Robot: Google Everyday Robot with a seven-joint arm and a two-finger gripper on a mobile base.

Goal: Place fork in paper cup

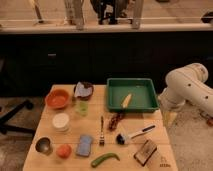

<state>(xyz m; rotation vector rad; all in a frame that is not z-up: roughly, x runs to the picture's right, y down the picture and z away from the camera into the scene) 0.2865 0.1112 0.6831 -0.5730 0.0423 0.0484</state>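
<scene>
The silver fork [101, 132] lies lengthwise near the middle of the wooden table [145, 126], tines toward the front edge. The white paper cup [61, 121] stands upright to the fork's left, a short way apart from it. My white arm [186, 89] reaches in from the right. The gripper [168, 117] hangs off the table's right edge beside the green tray, well away from the fork and the cup, holding nothing I can see.
Green tray [114, 95] with a yellow item sits at the back right. Around the fork are a green cup [82, 107], orange bowl [57, 98], metal cup [43, 145], blue sponge [85, 145], black-headed brush [132, 135], green pepper [105, 159] and brown box [146, 152].
</scene>
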